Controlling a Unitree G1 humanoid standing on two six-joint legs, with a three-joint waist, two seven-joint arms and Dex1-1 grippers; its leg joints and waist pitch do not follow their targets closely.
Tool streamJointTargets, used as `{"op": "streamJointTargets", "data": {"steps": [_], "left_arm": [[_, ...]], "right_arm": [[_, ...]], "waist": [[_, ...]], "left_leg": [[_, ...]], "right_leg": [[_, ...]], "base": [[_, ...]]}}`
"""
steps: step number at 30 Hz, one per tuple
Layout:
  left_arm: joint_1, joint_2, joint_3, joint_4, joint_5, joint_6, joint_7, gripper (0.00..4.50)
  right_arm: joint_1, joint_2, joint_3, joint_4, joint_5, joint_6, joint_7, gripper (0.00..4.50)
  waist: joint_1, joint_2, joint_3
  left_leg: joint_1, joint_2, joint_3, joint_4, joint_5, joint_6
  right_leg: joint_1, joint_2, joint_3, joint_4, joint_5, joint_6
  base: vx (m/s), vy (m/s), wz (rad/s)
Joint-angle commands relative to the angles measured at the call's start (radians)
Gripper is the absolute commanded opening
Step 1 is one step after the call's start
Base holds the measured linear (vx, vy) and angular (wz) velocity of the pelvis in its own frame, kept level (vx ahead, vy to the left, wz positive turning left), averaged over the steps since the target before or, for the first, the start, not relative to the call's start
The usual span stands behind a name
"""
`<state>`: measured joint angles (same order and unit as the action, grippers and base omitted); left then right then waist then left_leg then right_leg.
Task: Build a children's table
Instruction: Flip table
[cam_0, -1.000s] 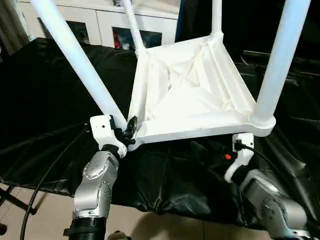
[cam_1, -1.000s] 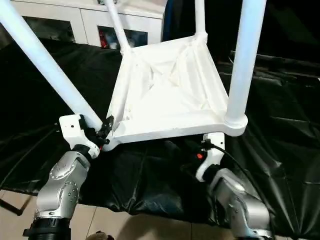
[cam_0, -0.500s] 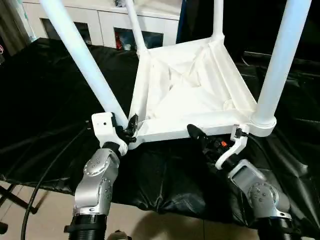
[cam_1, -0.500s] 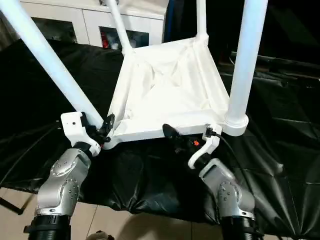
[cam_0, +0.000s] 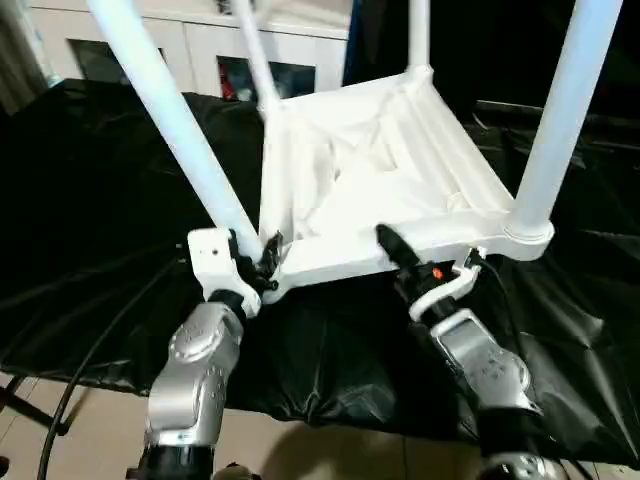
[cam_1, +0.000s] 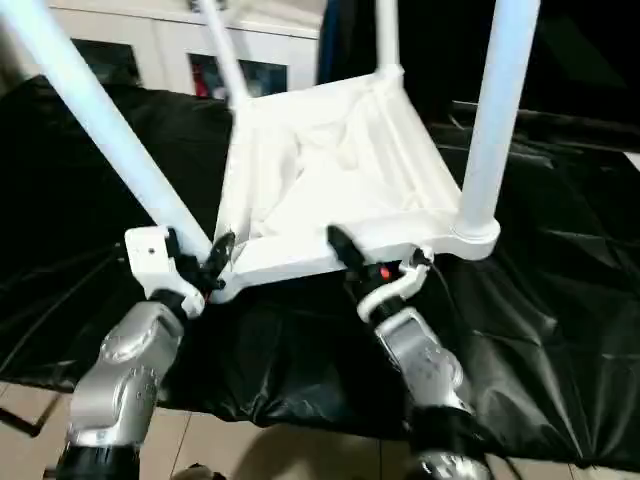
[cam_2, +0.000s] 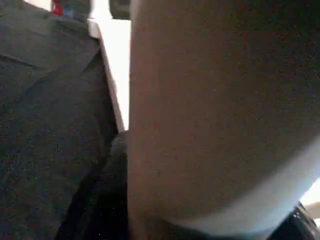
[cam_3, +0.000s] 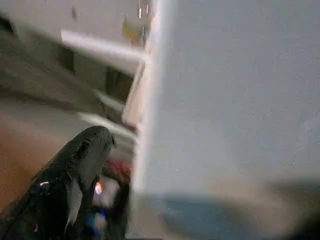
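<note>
We saw the children's table (cam_0: 380, 170) lying upside down on a tabletop draped in black cloth (cam_0: 90, 200), its ribbed, cross-braced underside facing up and its four legs rising out of the corner sockets. The near left leg (cam_0: 175, 130) leaned up and away to our left, the near right leg (cam_0: 560, 110) stood close to upright in its socket at the near right corner, and the two far legs (cam_0: 255, 55) climbed out of the top of the picture.

Our left gripper (cam_0: 255, 262) sat at the near left corner of the top, right at the foot of the near left leg. Its black fingers (cam_0: 270, 250) lay against that corner, and in the left wrist view the leg (cam_2: 215, 115) loomed very close, and these jaws were clamped there.

Our right gripper (cam_0: 400, 262) was at the near edge of the top, between the middle and the near right corner. One black finger (cam_0: 390, 243) rose in front of the edge, touching or nearly touching it; the right wrist view showed one finger (cam_3: 75, 170) beside a white surface. We could not tell the state of these jaws.

A white cabinet (cam_0: 200, 50) with glass doors stood behind the tabletop.
</note>
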<state>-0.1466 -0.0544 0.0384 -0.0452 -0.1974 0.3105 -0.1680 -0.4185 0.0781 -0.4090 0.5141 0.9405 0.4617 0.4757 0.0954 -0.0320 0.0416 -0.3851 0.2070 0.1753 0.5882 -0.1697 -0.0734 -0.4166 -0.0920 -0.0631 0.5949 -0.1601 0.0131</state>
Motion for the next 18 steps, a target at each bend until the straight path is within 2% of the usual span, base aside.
{"op": "streamJointTargets", "data": {"steps": [1, 2, 4, 5, 6, 8, 10, 13, 18], "left_arm": [[0.011, -0.032, -0.032, -0.048, -0.045, 0.019, -0.024, 2.13], [0.013, -0.032, -0.034, -0.049, -0.044, 0.019, -0.024, 2.13], [0.021, -0.034, -0.035, -0.056, -0.043, 0.017, -0.019, 2.13], [0.023, -0.036, -0.032, -0.058, -0.045, 0.015, -0.016, 2.13], [0.025, -0.038, -0.032, -0.061, -0.045, 0.015, -0.012, 2.13], [0.026, -0.040, -0.028, -0.064, -0.047, 0.014, -0.005, 2.13], [0.028, -0.042, -0.030, -0.065, -0.047, 0.012, -0.004, 2.13], [0.027, -0.041, -0.036, -0.064, -0.046, 0.011, -0.009, 2.13], [0.023, -0.044, -0.037, -0.058, -0.047, 0.007, -0.015, 2.13]], "right_arm": [[-0.046, 0.001, -0.051, 0.036, 0.038, -0.036, -0.025, 4.50], [-0.052, 0.002, -0.060, 0.044, 0.044, -0.040, -0.028, 4.23], [-0.064, -0.004, -0.070, 0.063, 0.046, -0.042, -0.042, 4.17], [-0.069, -0.006, -0.073, 0.070, 0.046, -0.043, -0.048, 4.11], [-0.073, -0.007, -0.077, 0.077, 0.048, -0.041, -0.052, 3.97], [-0.083, -0.013, -0.081, 0.095, 0.042, -0.033, -0.049, 3.73], [-0.095, -0.018, -0.093, 0.115, 0.040, -0.030, -0.046, 3.64], [-0.110, -0.023, -0.101, 0.132, 0.040, -0.029, -0.043, 3.29], [-0.116, -0.031, -0.102, 0.140, 0.042, -0.020, -0.044, 2.85]], "waist": [[0.004, -0.010, -0.061], [0.006, -0.008, -0.062], [0.002, -0.020, -0.061], [0.003, -0.015, -0.063], [0.001, -0.022, -0.062], [0.002, -0.019, -0.062], [0.001, -0.025, -0.062], [0.000, -0.024, -0.061], [0.000, -0.025, -0.062]], "left_leg": [[0.009, 0.021, 0.001, -0.076, -0.222, 0.003], [0.012, 0.020, 0.002, -0.074, -0.218, 0.002], [0.008, 0.019, 0.003, -0.074, -0.208, 0.007], [0.010, 0.019, 0.002, -0.073, -0.196, 0.008], [0.009, 0.019, 0.004, -0.072, -0.190, 0.011], [0.009, 0.019, 0.004, -0.072, -0.186, 0.014], [0.008, 0.019, 0.005, -0.071, -0.184, 0.017], [0.009, 0.019, 0.005, -0.072, -0.194, 0.012], [0.010, 0.020, 0.005, -0.070, -0.170, 0.013]], "right_leg": [[0.051, -0.045, 0.030, -0.064, -0.253, -0.136], [0.049, -0.043, 0.030, -0.065, -0.254, -0.131], [0.051, -0.043, 0.030, -0.064, -0.249, -0.128], [0.050, -0.043, 0.030, -0.063, -0.240, -0.128], [0.049, -0.042, 0.030, -0.063, -0.233, -0.127], [0.049, -0.042, 0.030, -0.062, -0.233, -0.128], [0.049, -0.042, 0.030, -0.062, -0.237, -0.126], [0.048, -0.043, 0.030, -0.064, -0.262, -0.120], [0.048, -0.040, 0.030, -0.058, -0.208, -0.132]], "base": [[0.000, 0.000, 0.00], [0.000, 0.000, 0.00], [0.000, 0.000, 0.00], [0.000, 0.000, 0.00], [0.000, 0.000, 0.00], [0.000, 0.000, 0.00], [0.000, 0.000, 0.00], [0.000, 0.000, 0.00], [0.000, 0.000, 0.00]]}}
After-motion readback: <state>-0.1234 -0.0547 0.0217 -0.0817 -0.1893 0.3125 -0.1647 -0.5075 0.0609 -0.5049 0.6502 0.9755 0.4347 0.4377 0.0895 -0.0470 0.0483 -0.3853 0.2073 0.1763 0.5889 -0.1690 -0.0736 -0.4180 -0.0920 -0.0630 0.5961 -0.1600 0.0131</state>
